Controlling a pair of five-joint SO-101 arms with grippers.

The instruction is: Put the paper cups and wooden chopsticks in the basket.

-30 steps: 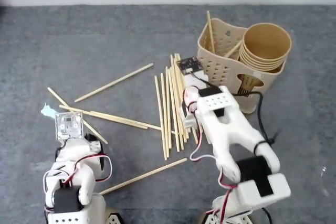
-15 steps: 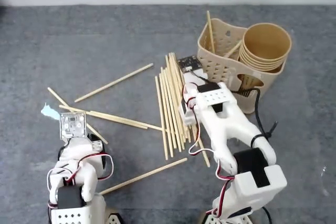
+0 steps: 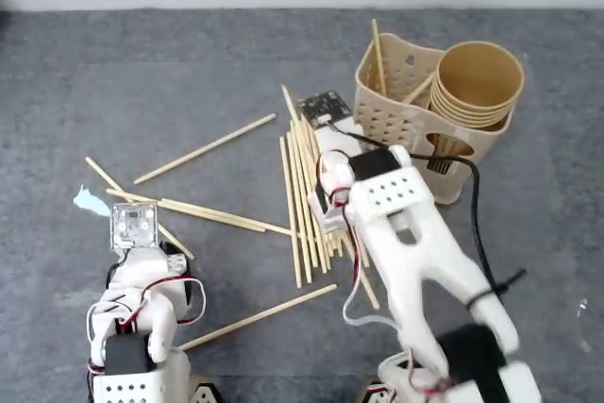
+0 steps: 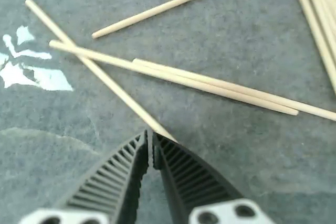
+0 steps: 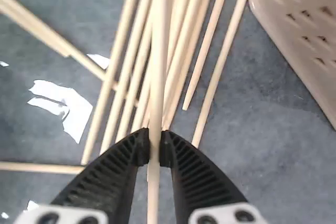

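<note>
Open grey table (image 3: 142, 63) lies beyond and to the left of the chopstick pile (image 3: 302, 195). The basket (image 3: 396, 120) stands just right of the pile, close beside the right arm.

Right gripper (image 5: 154, 150): fingers clamped on one chopstick (image 5: 159, 51), held over the pile.

Left gripper (image 4: 152, 148): fingers together, nothing between them, tips at the end of a loose chopstick (image 4: 100, 72).

Count:
- one basket
- one nested cup stack (image 3: 477, 77) inside it
- two upright chopsticks (image 3: 377, 49) inside it
- five loose chopsticks left of the pile
- pile count unclear
</note>
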